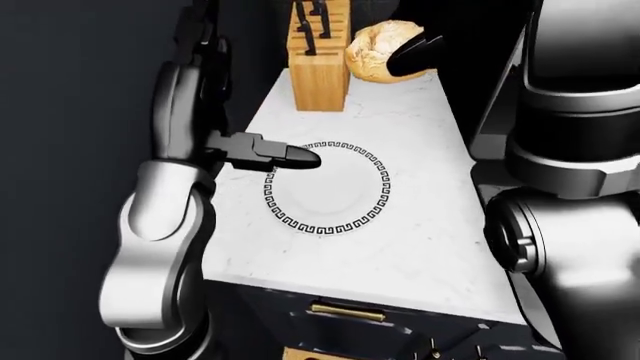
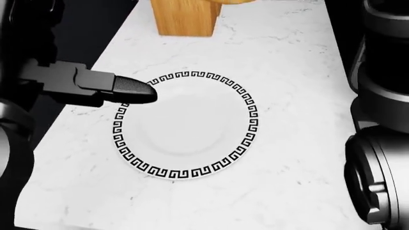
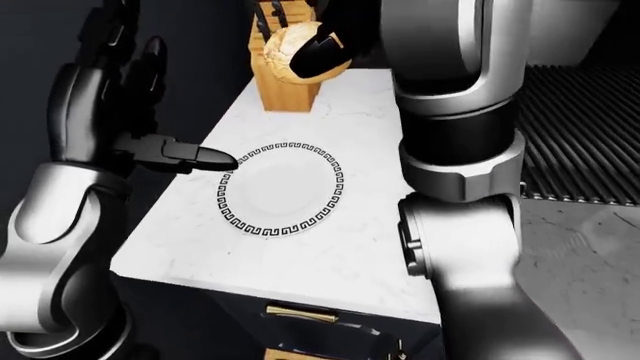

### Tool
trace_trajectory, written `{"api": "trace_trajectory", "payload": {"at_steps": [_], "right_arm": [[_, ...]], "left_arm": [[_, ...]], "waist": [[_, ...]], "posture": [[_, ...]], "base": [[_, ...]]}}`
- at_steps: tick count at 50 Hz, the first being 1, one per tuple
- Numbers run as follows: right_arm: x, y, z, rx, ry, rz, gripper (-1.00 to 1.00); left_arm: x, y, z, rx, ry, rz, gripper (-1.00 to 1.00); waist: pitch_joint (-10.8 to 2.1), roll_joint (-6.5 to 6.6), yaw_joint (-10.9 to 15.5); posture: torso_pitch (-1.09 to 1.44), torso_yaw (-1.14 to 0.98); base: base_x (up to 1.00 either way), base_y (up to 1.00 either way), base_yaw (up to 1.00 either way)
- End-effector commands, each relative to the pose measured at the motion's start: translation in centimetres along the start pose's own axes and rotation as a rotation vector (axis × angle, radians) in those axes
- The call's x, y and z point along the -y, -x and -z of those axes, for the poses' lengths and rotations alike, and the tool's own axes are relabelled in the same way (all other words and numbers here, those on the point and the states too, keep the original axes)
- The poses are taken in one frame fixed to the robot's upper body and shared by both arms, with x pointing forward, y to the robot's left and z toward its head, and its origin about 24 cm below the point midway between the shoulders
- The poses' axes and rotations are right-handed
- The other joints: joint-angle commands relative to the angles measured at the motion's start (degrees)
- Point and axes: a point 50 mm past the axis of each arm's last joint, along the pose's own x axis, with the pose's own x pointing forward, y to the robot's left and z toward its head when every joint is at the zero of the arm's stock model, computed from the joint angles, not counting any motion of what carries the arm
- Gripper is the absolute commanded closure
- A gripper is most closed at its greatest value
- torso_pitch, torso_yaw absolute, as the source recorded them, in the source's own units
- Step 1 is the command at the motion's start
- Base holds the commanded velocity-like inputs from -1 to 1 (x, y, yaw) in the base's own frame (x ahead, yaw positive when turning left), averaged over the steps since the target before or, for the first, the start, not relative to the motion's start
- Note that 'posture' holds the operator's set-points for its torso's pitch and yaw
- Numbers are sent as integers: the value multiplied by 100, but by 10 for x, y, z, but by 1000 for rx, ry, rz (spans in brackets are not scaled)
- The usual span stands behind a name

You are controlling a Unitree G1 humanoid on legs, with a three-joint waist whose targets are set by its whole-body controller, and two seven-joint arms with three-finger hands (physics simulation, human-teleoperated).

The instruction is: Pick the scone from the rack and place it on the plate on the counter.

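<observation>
The scone [image 1: 372,49], pale golden and round, is held in my right hand [image 1: 410,54] high above the top end of the counter, beside the knife block; a black finger wraps over it. It also shows in the right-eye view [image 3: 285,49]. The plate [image 2: 251,120], white with a black Greek-key rim, lies flat on the white marble counter [image 2: 287,72] with nothing on it. My left hand [image 2: 131,90] is open, one black finger stretched out level over the plate's left rim, its other fingers raised.
A wooden knife block [image 1: 320,71] stands on the counter above the plate. A black ridged rack lies to the right of the counter. My right arm [image 2: 383,143] fills the head view's right edge. Drawers with brass handles [image 1: 345,311] sit below the counter's near edge.
</observation>
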Motion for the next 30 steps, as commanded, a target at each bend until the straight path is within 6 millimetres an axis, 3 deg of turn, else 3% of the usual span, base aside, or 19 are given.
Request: {"api": "trace_trajectory", "payload": {"at_steps": [1,21,30], "right_arm": [[4,10,-13,43,61,39,100],[5,-11,-10,-10,141,-41,100],[6,-31,6,-52,168,-75,100]], "left_arm": [[-2,0,-13,76,-6,-15,-100],[-2,0,-13,80,-10,-16,-100],[-1,-1,-15,83,-11,-13,-100]], "waist": [[-168,-19,35],[-227,-42,396],[-237,-48,449]], "posture": [[0,49],[0,51],[0,51]], "base": [[0,0,0],[0,0,0],[0,0,0]]}}
